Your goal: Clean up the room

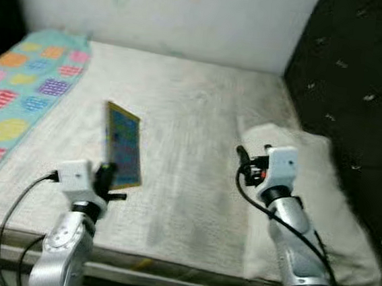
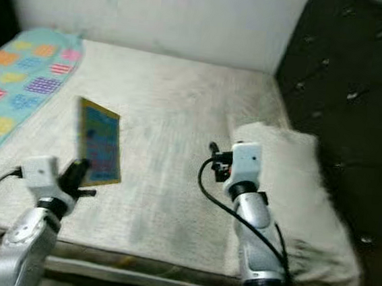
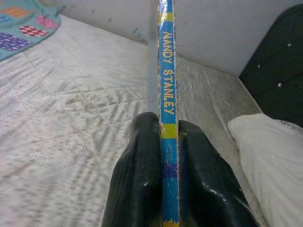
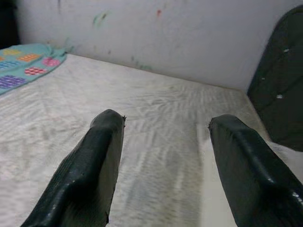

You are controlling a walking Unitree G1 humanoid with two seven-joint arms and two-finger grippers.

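Observation:
A thin picture book (image 1: pixel 123 144) with a blue and yellow cover stands on edge above the white bed (image 1: pixel 192 129), lifted off the sheet. My left gripper (image 1: pixel 106 175) is shut on its lower edge. In the left wrist view the two black fingers (image 3: pixel 142 184) pinch the book's blue spine (image 3: pixel 168 109), which reads MANDY STANLEY. My right gripper (image 1: pixel 243 163) hovers open over the bed near the white pillow (image 1: pixel 320 203), and its fingers (image 4: pixel 94 165) stand wide apart with nothing between them.
A teal blanket (image 1: pixel 20 93) with coloured patches lies along the bed's left side. A dark padded headboard (image 1: pixel 360 71) rises on the right, and a white wall (image 1: pixel 163 12) backs the bed. The mattress front edge (image 1: pixel 165 265) runs just before my arms.

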